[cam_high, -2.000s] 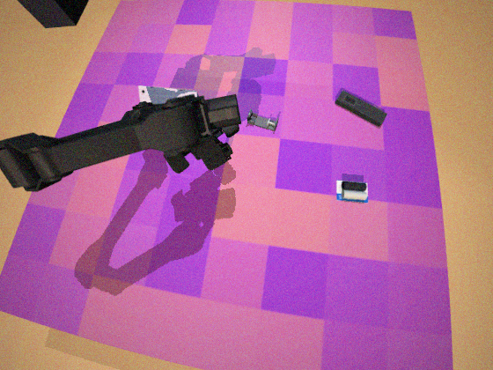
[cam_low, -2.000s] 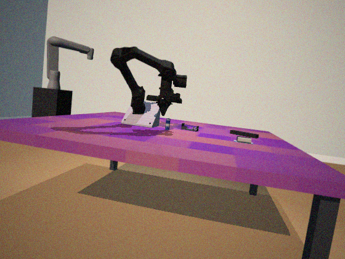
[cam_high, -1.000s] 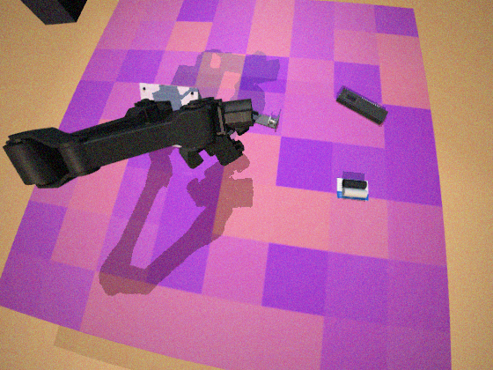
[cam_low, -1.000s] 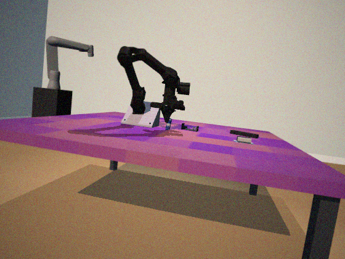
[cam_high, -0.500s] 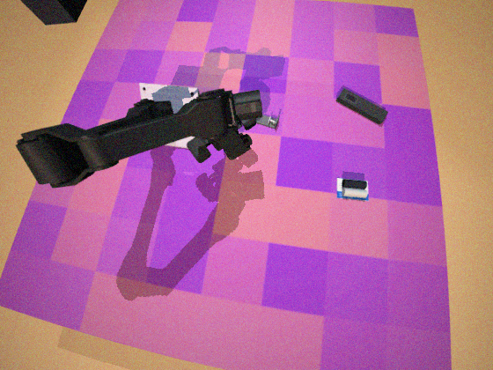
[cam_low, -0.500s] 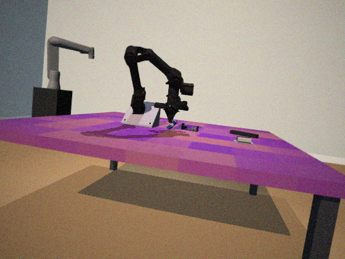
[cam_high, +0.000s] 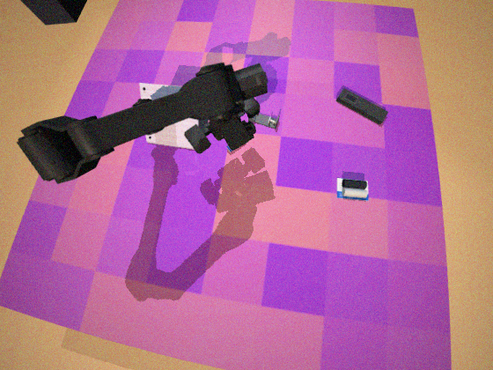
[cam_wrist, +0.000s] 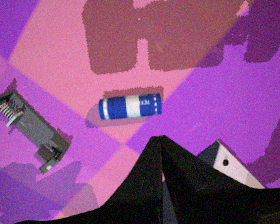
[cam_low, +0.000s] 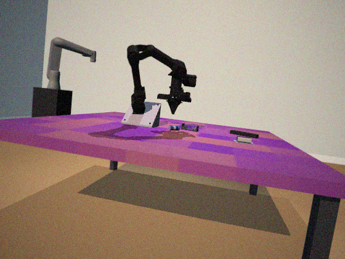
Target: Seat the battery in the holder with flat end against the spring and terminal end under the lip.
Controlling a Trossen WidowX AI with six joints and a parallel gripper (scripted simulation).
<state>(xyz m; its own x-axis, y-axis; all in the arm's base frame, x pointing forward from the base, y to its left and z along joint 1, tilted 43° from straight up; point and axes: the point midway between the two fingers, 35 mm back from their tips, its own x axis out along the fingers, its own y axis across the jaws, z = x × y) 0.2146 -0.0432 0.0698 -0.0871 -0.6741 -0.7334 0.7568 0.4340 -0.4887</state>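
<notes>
The blue and white battery (cam_low: 174,127) (cam_wrist: 131,106) lies on its side on the table, outside the holder. In the top view the arm hides nearly all of it. The grey holder (cam_high: 265,121) (cam_low: 190,127) (cam_wrist: 39,129) is empty and stands a short way from the battery. In the wrist view its coiled spring (cam_wrist: 10,115) is at the upper left end and the other end, by the lip, is at the lower right. My gripper (cam_low: 173,113) (cam_wrist: 158,142) is shut with nothing between its fingertips. It hangs above the table near the battery, not touching it.
A dark oblong bar (cam_high: 362,106) (cam_low: 244,134) lies to the right of the holder. A small white and blue block with a black top (cam_high: 355,192) (cam_low: 244,140) sits nearer the front. My arm's pale base plate (cam_high: 169,139) (cam_low: 138,119) (cam_wrist: 236,167) is left of the battery. A grey arm (cam_low: 54,57) stands in the background.
</notes>
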